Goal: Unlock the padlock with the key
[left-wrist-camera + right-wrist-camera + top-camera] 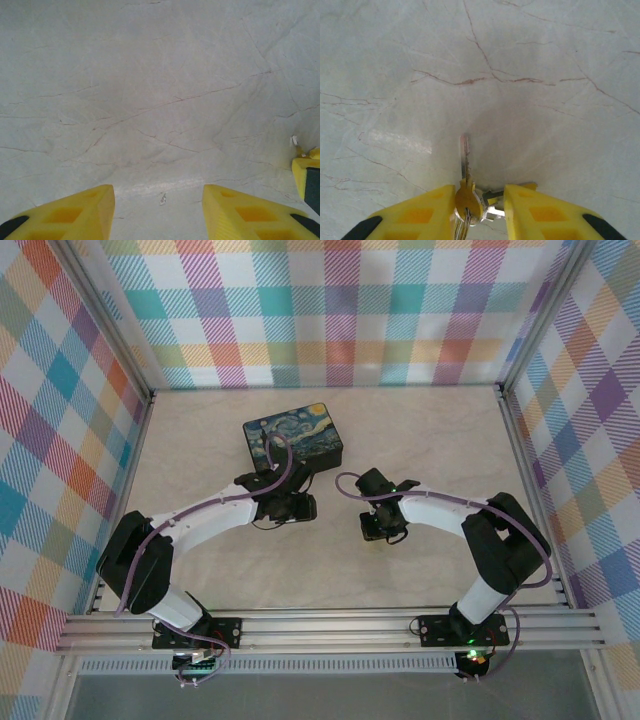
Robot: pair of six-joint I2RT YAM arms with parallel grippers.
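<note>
Box lid closed; key between right fingers.

Table looks like matt, veined stone; key is shiny metal (brassy head at 6 o'clock); fingers are smooth yellow plastic.

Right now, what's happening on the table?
The right gripper has the key between its jaws at the head, with the blade pointing away over the marbled table. Whether the grip is firm is unclear. The left gripper hangs open over the table, holding nothing.
</note>
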